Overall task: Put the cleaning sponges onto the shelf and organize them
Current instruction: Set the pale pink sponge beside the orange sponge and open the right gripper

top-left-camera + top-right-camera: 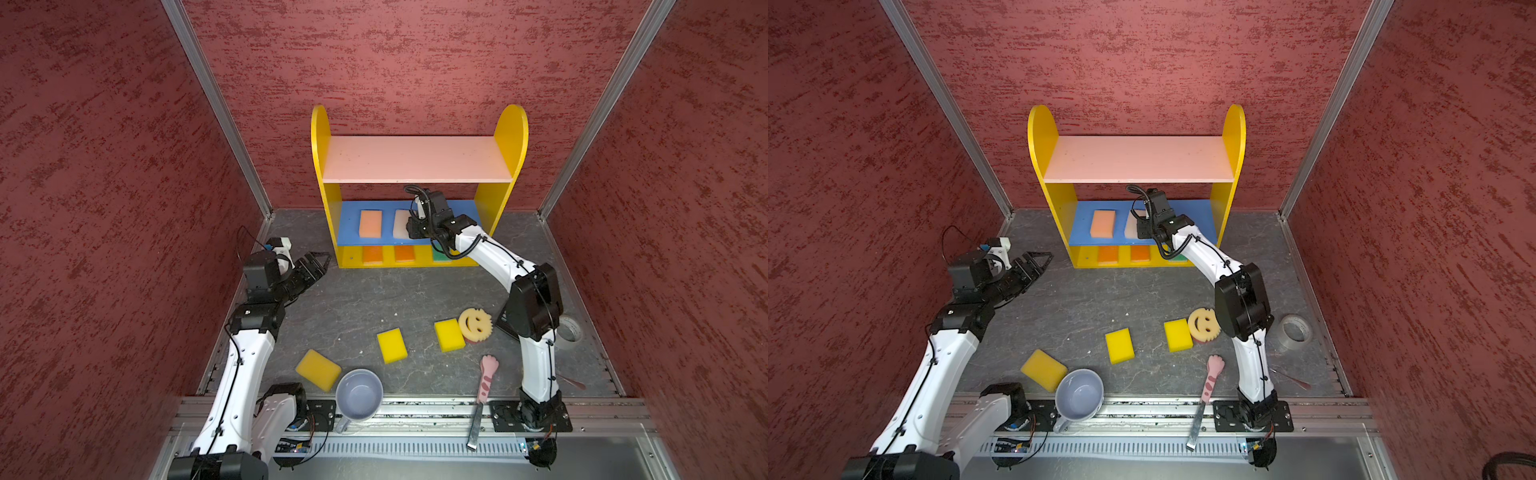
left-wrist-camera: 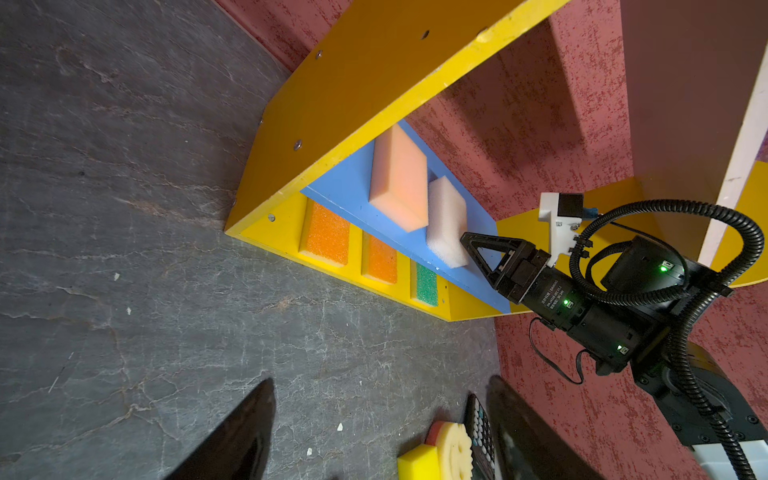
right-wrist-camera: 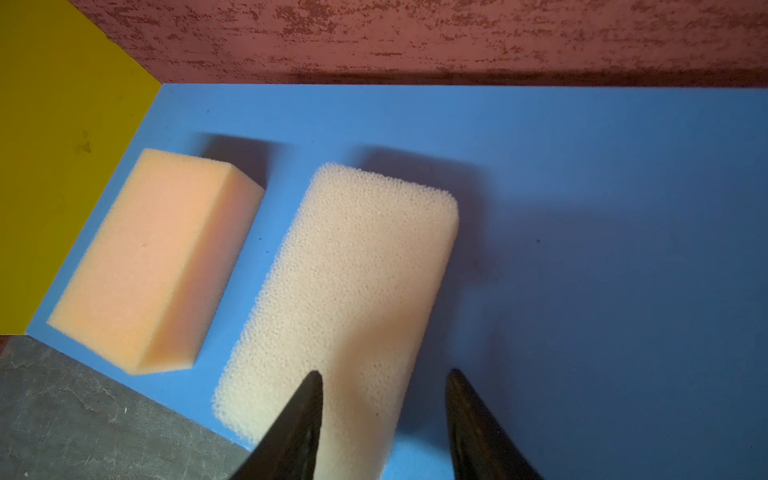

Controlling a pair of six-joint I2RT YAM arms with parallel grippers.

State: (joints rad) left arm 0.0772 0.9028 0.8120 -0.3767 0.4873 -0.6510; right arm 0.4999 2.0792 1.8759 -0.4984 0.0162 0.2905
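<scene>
In both top views the shelf [image 1: 510, 137] stands at the back wall. The right gripper [image 1: 409, 227] reaches under the pink top board [image 1: 415, 160] onto the blue middle board [image 1: 348, 226]. The pale sponge [image 1: 400, 220] lies there, just ahead of the wrist and beside the peach sponge [image 1: 370, 223]. The wrist hides the jaws. The left gripper [image 1: 316, 263] hangs over the table [image 1: 353, 299], left of the shelf, with its jaws apart and empty. Three yellow sponges [image 1: 392, 345] and the smiley sponge [image 1: 476, 324] lie on the table. The smiley one is near the right arm's base, and the yellow one by the mug [image 1: 359, 392] is nearer to the left arm.

The left wrist view gives the side look which the top views lack. The pale sponge [image 2: 446, 220] rests flat on the blue board with its near end at the front edge. One black finger is at that end; whether it touches, I cannot tell. Two orange sponges [image 2: 328, 232] and a green sponge [image 2: 427, 284] sit on the yellow bottom board [image 2: 286, 224].

In the right wrist view the fingers [image 3: 299, 428] stand parted. One is over the sponge's near end, and the other is beside its edge with bare board between them. So the jaws are open and press nothing. The sponge's long axis runs away from the jaws toward the back wall. I judge that the coming move is a closing of the right jaws.
</scene>
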